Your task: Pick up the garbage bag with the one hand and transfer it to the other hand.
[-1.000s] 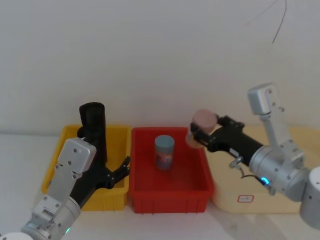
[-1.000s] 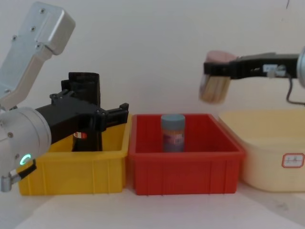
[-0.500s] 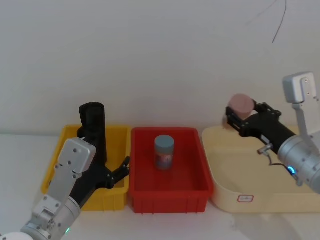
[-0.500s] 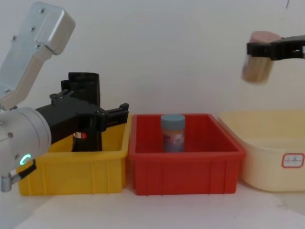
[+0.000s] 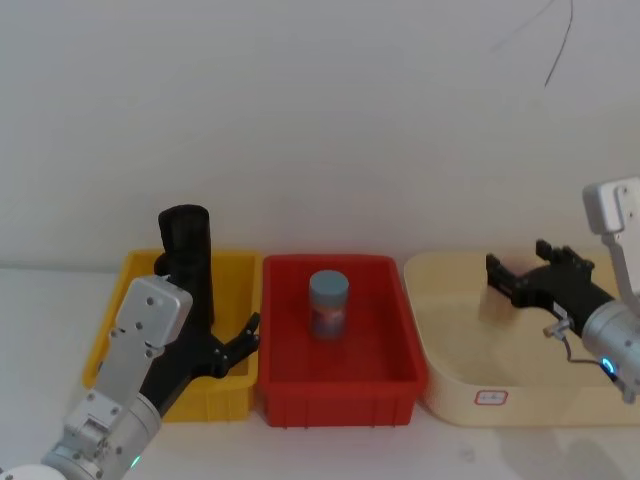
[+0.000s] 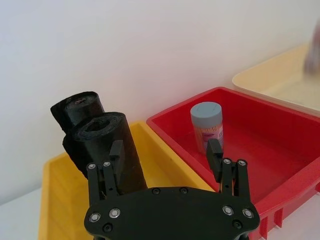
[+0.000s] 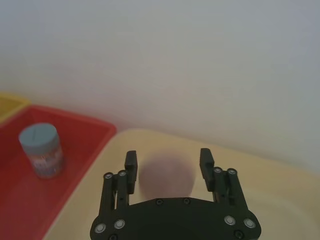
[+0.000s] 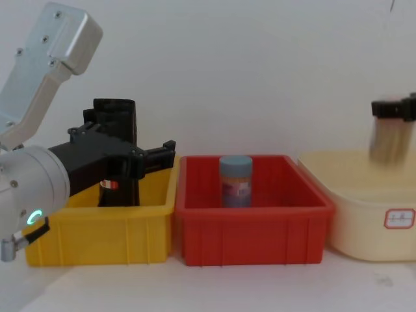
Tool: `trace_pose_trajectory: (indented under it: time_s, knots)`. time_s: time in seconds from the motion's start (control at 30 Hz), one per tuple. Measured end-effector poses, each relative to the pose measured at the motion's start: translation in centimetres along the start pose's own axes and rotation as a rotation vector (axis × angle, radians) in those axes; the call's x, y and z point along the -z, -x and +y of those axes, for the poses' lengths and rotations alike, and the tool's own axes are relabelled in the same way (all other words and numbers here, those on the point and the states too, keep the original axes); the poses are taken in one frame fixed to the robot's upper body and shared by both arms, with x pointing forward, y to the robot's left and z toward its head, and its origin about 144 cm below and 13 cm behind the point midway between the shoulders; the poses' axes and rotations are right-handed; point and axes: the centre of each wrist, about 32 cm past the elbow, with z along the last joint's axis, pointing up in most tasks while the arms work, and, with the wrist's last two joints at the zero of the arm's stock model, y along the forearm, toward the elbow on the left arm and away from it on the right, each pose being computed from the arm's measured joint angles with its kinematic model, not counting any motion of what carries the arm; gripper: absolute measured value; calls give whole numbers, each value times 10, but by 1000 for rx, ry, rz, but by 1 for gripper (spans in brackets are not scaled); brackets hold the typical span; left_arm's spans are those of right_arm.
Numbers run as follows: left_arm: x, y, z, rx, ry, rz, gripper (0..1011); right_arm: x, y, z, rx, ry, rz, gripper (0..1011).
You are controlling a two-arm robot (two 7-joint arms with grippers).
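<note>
So the left pincer (image 6: 165, 152) is wide open with nothing in it, hovering over the yellow bin (image 5: 235, 262). One finger sits right in front of the garbage bag (image 6: 97, 142) and the other pokes out toward the red bin (image 5: 340, 385), so the roll isn't between the fingers. The bag stands upright at the back of the yellow bin, well taller than the bin walls. The left wrist view shows what looks like a second black roll (image 6: 75, 105) tucked right behind it. Over on the other side, the right pincer (image 7: 168, 156) is open too, hanging above the beige tub (image 5: 520, 405). There's a blurry pinkish thing (image 8: 389, 140) between and just below its fingers, but I can't tell if they touch it. A blue-lidded jar (image 5: 328, 303) stands upright in the middle of the red bin. All three containers are lined up side by side on the white worktop (image 5: 40, 300).
</note>
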Motion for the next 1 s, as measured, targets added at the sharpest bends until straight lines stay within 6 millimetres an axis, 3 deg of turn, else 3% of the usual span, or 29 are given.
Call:
trace_pose_trajectory:
  time_s: [0.13, 0.33, 1.0]
  knots:
    - [0, 0, 0, 0, 0, 0, 1001, 7, -3, -1, 10, 38, 5, 860]
    - [0, 0, 0, 0, 0, 0, 1001, 13, -6, -2, 19, 72, 10, 998]
    - [1, 4, 17, -33, 14, 3, 1001, 20, -9, -4, 29, 113, 15, 1001]
